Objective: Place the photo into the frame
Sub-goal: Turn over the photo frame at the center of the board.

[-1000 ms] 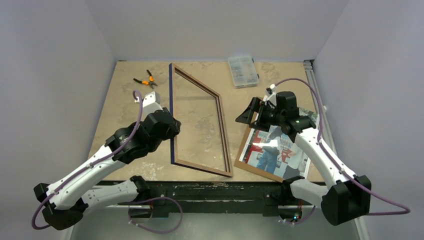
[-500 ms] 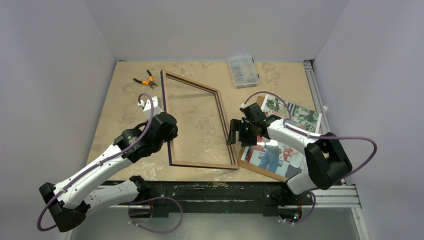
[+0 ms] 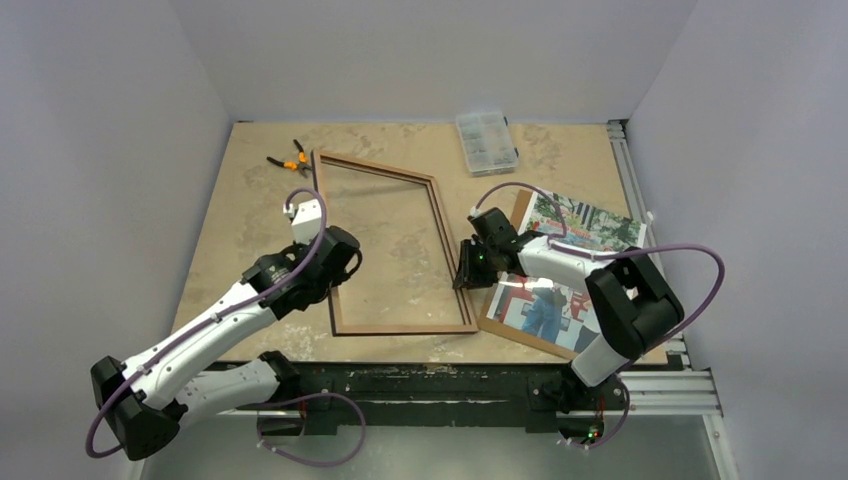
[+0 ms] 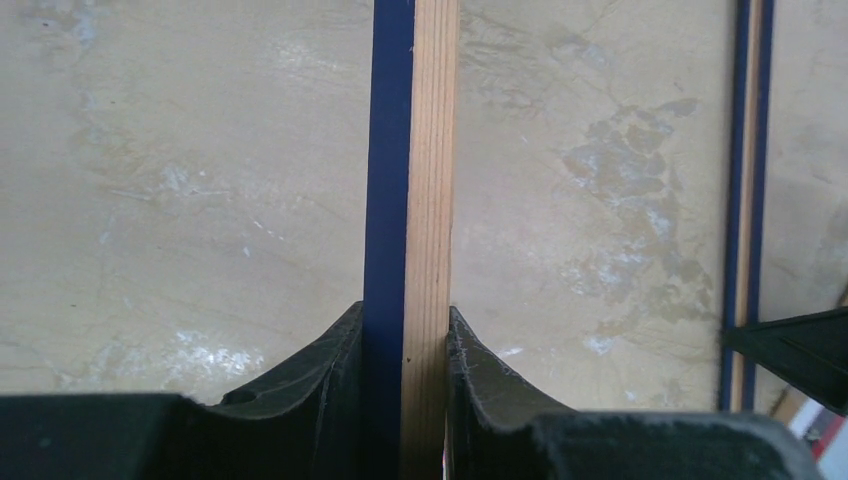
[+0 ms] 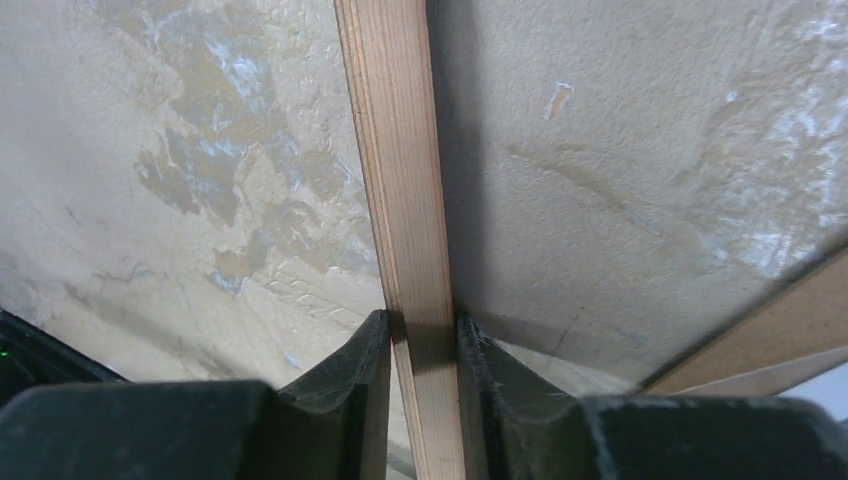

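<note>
A big tan table [image 3: 240, 205] fills the middle of the top view. The frame [image 3: 376, 167] is in the middle of the table with its wood-brown side up. The table shows through it. Its right side rail is just beside the photo [image 3: 590, 228], which lies face up on the right part of the table. The photo rests on a brown board [image 3: 520, 338], and the board's edge peeks out along the near side.

The left arm reaches in from the near left. The left gripper [image 4: 405, 325] is closed on the frame's left rail, with one black finger on the blue edge and one on the wood. The right arm bends over the photo. The right gripper [image 5: 422, 325] pinches the frame's right rail, with a finger tight against each side.

A clear box [image 3: 487, 142] with small parts sits at the far edge of the table. Small orange pliers [image 3: 290, 158] lie just beside the frame's far left corner.
</note>
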Action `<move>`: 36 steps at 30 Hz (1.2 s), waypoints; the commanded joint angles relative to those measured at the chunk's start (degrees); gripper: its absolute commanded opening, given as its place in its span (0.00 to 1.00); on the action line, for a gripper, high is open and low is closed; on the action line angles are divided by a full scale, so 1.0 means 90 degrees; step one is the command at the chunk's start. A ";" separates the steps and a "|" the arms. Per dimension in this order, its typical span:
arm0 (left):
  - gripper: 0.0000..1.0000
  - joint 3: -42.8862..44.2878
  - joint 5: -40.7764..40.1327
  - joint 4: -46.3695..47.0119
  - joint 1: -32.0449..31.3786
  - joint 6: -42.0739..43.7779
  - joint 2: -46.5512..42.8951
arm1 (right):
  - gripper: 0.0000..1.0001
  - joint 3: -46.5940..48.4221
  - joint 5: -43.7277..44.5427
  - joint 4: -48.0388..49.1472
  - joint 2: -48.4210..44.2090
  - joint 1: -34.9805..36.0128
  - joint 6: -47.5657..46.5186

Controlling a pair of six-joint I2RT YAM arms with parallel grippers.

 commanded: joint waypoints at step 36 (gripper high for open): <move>0.76 0.0506 0.1375 -0.0195 0.0467 0.0950 -0.0412 | 0.00 -0.0729 0.0807 0.0446 -0.0524 0.0106 0.1148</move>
